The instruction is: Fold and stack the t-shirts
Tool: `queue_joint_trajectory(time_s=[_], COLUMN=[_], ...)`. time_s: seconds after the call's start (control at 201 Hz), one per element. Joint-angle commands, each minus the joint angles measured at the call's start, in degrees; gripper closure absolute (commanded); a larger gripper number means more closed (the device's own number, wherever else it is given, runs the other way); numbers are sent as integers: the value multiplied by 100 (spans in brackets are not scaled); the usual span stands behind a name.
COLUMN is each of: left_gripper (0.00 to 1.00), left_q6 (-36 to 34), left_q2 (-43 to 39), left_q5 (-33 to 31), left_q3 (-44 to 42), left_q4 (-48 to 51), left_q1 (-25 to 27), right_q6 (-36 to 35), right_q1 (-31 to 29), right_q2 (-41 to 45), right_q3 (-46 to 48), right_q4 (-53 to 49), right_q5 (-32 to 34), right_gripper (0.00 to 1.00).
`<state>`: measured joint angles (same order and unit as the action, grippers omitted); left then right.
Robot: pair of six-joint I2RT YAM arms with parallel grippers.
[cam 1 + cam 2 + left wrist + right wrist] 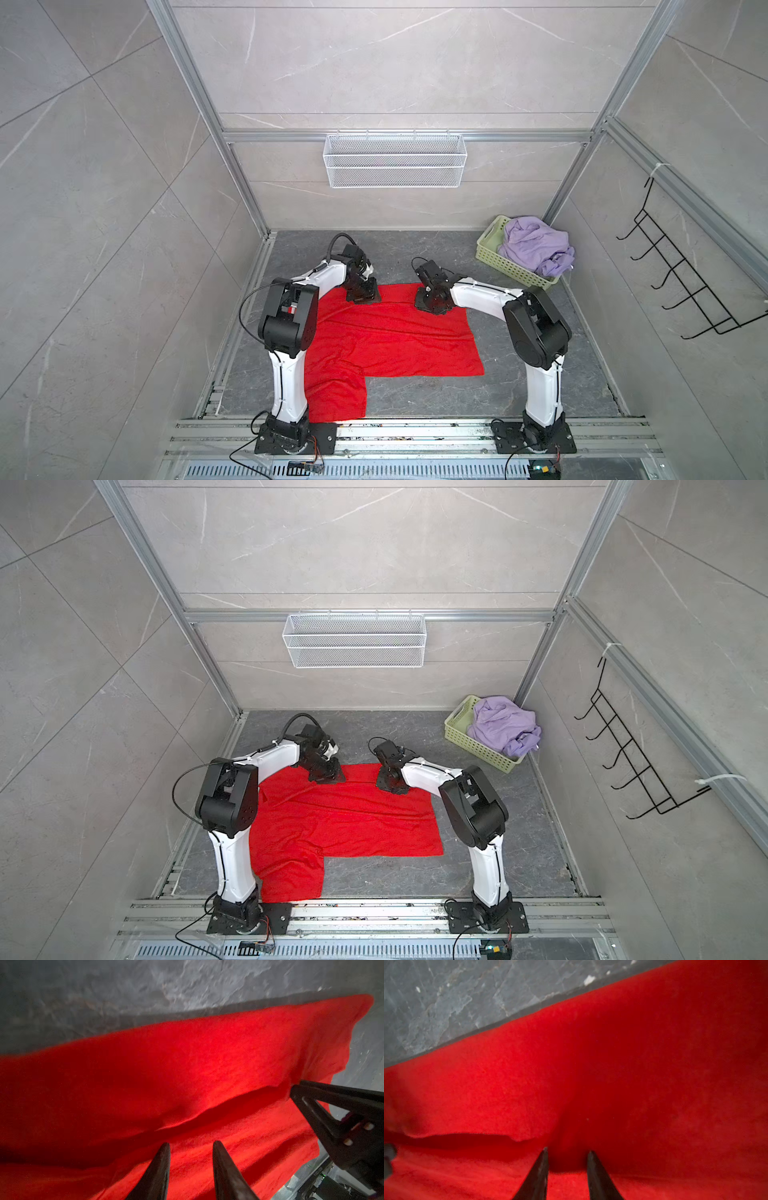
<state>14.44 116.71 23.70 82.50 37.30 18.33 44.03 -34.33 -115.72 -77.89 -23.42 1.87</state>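
The red t-shirt (395, 340) (345, 825) lies spread on the dark table, with one sleeve reaching toward the front left. Its far part has an upper layer of cloth whose loose edge (218, 1105) (467, 1135) shows in both wrist views. My left gripper (365, 297) (191, 1144) is down on that far part, jaws apart, red cloth showing between them. My right gripper (432, 305) (568, 1150) (293, 1088) stands beside it with its tips at the layer's edge, jaws also apart. The lilac t-shirt (536, 245) (505, 725) is bunched up in the basket.
The pale green lattice basket (511, 270) (478, 746) stands at the back right corner. A white mesh basket (395, 162) hangs on the rear wall, and a black hook rack (685, 286) on the right wall. Aluminium rails (415, 432) run along the front edge.
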Motion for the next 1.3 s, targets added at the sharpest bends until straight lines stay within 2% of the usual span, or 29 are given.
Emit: queue_joint_trajectory(time_s=[0.0,0.124,0.314,0.463,0.538,0.647,0.797,0.961,1.105,1.299], left_gripper=[64,67,67,64,63,57,52,52,52,51], left_q6=[-213,-248,-142,124,339,551,298,69,33,-12], left_q2=[-308,-437,-958,-1170,-1290,-1516,-1642,-1437,-1227,-837], left_q5=[37,23,-138,-552,-854,-1221,-1621,-1821,-1916,-1550], left_q3=[-152,-287,-528,-337,-322,-390,-267,-192,-180,-59], left_q4=[473,687,701,563,439,328,451,465,279,67], left_q1=[-49,-49,-60,-219,-488,-1084,-1965,-2737,-3124,-3318], right_q6=[-70,-59,-116,-311,-432,-565,-674,-802,-827,-776], right_q1=[-100,-135,-152,-154,-168,-176,-214,-415,-623,-832], right_q2=[-16,-20,171,137,-2,-262,-648,-1304,-1874,-2428], right_q3=[153,179,214,-212,-602,-1140,-1777,-2733,-3621,-4304], right_q4=[-85,-93,-109,-39,-90,-119,-27,-34,-276,-470], right_q5=[-161,-187,-99,-173,-219,-337,-624,-1066,-1199,-1372], right_gripper=[66,66,66,60,58,56,54,51,50,50])
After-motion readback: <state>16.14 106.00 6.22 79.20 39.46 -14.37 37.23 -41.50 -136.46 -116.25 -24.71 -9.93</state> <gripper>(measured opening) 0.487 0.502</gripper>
